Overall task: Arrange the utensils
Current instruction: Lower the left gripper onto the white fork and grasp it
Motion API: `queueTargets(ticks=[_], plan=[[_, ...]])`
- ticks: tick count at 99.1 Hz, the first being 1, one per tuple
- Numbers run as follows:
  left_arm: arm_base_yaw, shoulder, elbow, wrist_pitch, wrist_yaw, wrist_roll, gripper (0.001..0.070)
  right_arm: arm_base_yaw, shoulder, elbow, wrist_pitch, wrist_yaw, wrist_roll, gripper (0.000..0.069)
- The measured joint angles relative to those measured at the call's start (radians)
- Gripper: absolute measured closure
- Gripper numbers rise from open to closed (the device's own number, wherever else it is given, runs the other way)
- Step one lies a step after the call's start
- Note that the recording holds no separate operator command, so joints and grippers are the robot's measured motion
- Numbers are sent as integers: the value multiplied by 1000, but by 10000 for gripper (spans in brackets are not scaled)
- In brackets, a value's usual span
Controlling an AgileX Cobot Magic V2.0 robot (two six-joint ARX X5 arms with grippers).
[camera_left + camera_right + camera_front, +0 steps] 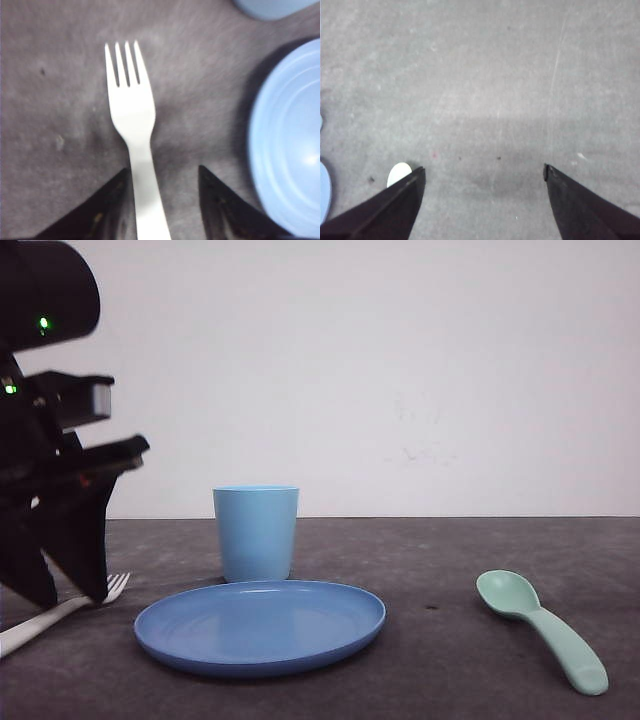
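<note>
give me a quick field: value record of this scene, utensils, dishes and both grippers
fork: white plastic four-tined fork, flat on the grey table, left of the plate
spoon: mint-green plastic spoon, flat on the table, right of the plate
plate: round blue plate, centre
cup: light blue cup, upright behind the plate
left gripper: open, straddling the fork's handle
right gripper: open, over bare table

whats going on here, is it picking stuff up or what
The left gripper is down at the table over the white fork, its open jaws straddling the handle without clamping it. The fork lies flat, left of the blue plate, with the light blue cup behind the plate. The mint-green spoon lies untouched off to the right. The right gripper is open over bare table, holding nothing.
</note>
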Motion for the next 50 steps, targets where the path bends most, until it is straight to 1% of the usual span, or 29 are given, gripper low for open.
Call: queueTargets(ticks=[7, 19, 28, 40, 50], plan=[[0, 16, 0, 0, -1, 0, 497, 0, 0, 0, 0, 0, 0, 217], [0, 31, 1, 3, -10, -8, 546, 0, 0, 0, -1, 0, 0, 218], [0, 37, 5, 7, -14, -14, 569, 0, 0, 0, -2, 0, 0, 217], [0, 37, 8, 7, -20, -23, 662, 0, 0, 0, -3, 0, 0, 217], [-1, 35, 13, 2, -21, -25, 670, 0, 0, 0, -3, 0, 0, 218]])
